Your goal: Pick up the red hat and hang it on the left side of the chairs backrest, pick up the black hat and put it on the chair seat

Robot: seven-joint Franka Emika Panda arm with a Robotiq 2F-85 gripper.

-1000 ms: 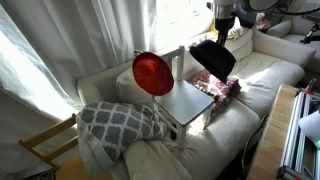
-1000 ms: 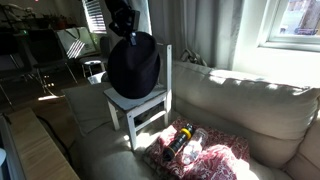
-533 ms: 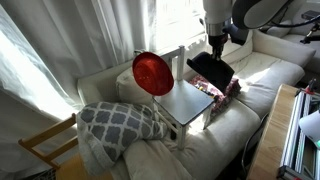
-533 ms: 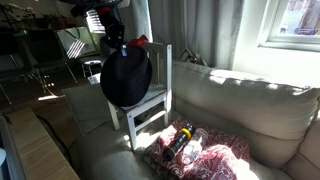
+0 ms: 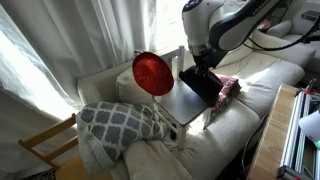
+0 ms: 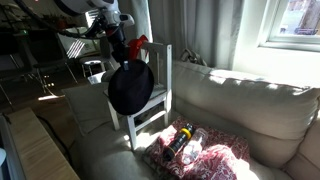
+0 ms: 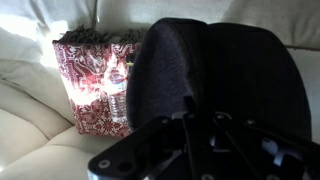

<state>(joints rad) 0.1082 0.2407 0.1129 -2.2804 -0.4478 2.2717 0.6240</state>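
No writing, brand, number or sign can be read in any view (the red-patterned woven cloth [image 7: 85,100] shows only ornament, blurred, with no letters to tell).

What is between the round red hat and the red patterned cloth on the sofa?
In an exterior view, the soft black hat, held by the tool, hangs between them, over the small pale chair's flat seat.
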